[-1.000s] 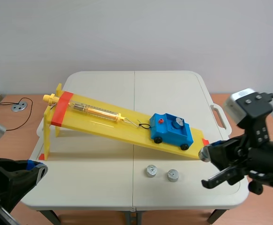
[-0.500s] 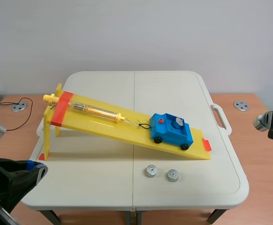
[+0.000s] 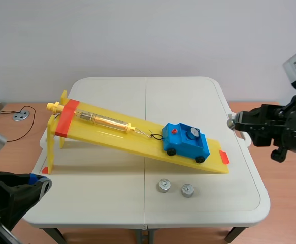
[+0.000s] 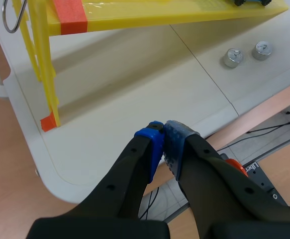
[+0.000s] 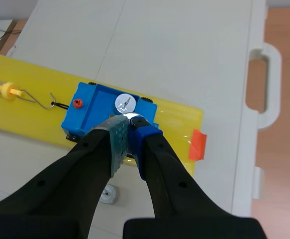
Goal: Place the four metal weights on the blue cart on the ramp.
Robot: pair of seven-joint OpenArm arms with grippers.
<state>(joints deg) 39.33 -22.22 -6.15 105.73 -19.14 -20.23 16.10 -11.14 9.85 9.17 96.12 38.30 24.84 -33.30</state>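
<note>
The blue cart [image 3: 186, 143] sits low on the yellow ramp [image 3: 112, 133], hooked to a spring scale [image 3: 103, 120]. One metal weight [image 3: 192, 133] lies in the cart's tray. Two more weights [image 3: 163, 185] [image 3: 188, 190] stand on the table in front of the ramp. My right gripper [image 3: 232, 123] hangs over the table's right edge, shut on a fourth metal weight [image 5: 131, 116]; in the right wrist view the cart [image 5: 97, 114] lies just beyond its fingertips. My left gripper [image 4: 162, 133] is shut on nothing, low off the table's front left corner.
The ramp's raised end rests on yellow legs [image 4: 40, 59] with orange tape at the left. The white folding table [image 3: 183, 96] has a handle [image 5: 264, 84] on its right edge. A cable and a round floor plate [image 3: 20, 116] lie at the left.
My right arm rose from the table's front right, swung out to the right, and now stands higher beside the table's right edge with the weight in its grip. The left arm kept still.
</note>
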